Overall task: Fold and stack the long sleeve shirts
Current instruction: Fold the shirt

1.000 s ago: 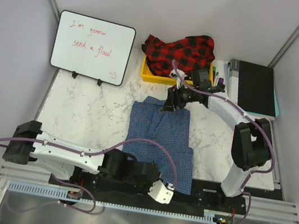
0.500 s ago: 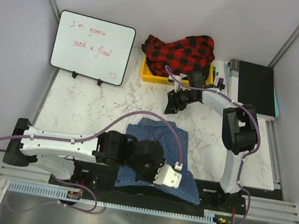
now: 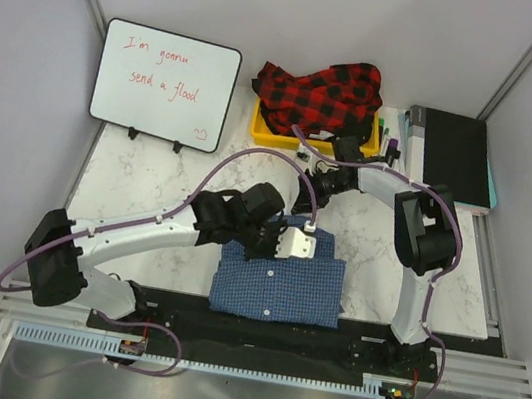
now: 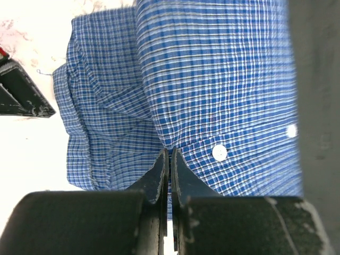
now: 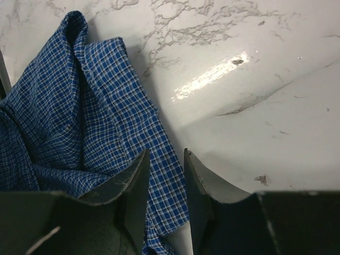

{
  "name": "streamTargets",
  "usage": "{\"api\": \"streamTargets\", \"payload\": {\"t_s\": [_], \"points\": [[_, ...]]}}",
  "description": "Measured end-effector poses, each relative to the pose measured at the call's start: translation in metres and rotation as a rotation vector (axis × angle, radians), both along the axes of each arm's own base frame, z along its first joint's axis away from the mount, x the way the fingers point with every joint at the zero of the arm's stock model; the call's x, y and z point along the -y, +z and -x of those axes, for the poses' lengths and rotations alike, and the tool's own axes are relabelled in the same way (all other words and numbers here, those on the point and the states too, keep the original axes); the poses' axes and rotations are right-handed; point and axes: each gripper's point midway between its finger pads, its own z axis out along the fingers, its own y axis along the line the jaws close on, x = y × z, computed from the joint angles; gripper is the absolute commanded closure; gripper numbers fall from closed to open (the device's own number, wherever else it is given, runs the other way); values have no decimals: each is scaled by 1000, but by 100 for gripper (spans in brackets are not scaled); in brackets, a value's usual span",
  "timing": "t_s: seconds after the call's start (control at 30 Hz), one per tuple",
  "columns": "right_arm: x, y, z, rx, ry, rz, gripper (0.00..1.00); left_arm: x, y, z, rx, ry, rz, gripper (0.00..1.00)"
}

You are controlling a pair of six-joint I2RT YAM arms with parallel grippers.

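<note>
The blue checked long sleeve shirt [image 3: 277, 287] is being doubled over near the table's front edge, buttons up. My left gripper [image 3: 288, 254] sits at its far edge, shut on the blue shirt; in the left wrist view the fingers [image 4: 170, 151] pinch a fold of the cloth [image 4: 223, 79]. My right gripper [image 3: 309, 194] hovers just beyond the shirt's far end, open, its jaws [image 5: 164, 151] straddling a loose edge of the blue cloth [image 5: 79, 106] over marble. The red-and-black plaid shirt [image 3: 318, 91] is bunched in a yellow bin [image 3: 261, 136] at the back.
A whiteboard [image 3: 166, 84] with red writing stands at the back left. A black box [image 3: 450, 156] sits at the back right, with pens [image 3: 385, 137] beside the bin. Grey walls close in both sides of the marble table [image 3: 145, 196].
My left gripper has carried the blue shirt's near hem away from the bases and still holds it up above the rest. The right gripper's jaws have narrowed.
</note>
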Motion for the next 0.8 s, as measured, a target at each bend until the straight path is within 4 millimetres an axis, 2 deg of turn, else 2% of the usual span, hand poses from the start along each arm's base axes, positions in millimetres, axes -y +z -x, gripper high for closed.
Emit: {"api": "streamTargets", "payload": {"t_s": [0.2,0.3,0.5,0.57,0.7,0.8], "points": [[0,1,16,-25,72,-18,60,-9,-38,-28,71,-34,-15,98],[1,5,20,-37,95,-23,59,-10,-51,-35,109,-63,-9,98],[-4,35,11,12,161,-65,62,2,-76,-45,185,-148,8,98],[-2,39,15,14,188,-67,62,7,-85,-52,210,-165,10,98],[1,37,29,-13,239,-53,66,11,-95,-61,237,-189,17,98],[-2,22,34,-52,279,-39,66,18,-90,-60,261,-229,55,98]]}}
